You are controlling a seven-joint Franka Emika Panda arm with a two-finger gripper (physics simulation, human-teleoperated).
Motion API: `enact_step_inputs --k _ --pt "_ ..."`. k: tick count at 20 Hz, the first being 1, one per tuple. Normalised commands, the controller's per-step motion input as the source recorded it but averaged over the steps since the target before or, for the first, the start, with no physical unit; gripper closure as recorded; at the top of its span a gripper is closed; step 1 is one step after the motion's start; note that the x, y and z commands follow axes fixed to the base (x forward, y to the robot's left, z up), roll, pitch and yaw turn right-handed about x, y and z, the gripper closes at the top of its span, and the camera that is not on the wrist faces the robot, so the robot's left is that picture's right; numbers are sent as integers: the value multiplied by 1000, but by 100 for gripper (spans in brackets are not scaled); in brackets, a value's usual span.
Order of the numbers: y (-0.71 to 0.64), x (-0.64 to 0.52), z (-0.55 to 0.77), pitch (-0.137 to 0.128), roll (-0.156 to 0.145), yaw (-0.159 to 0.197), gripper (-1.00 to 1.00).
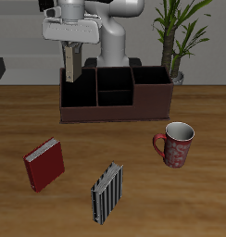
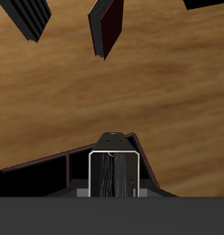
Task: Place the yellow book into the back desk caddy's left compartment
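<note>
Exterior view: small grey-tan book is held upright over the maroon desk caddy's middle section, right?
Not the middle. The exterior view shows the gripper holding the small grey-tan book upright over the maroon desk caddy's narrow end compartment.

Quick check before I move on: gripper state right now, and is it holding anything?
Gripper: shut on the yellow book, which hangs upright above the back desk caddy, over one end section.
</note>
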Motion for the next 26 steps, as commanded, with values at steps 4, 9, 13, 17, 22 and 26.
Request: enact_step_inputs --k 4,9,13,17,22,26 --pt "-79 -58 -58 6 -31 -16 100" --pt "-71 -61 -150 26 -22 -21 100" --pt "-11 -117 -199 31 2 -26 100" --pt "61 -66 -171 21 19 -1 100" --pt "2 10 -162 27 0 -8 100" --pt "-9 58 -126 20 -7 -7 100"
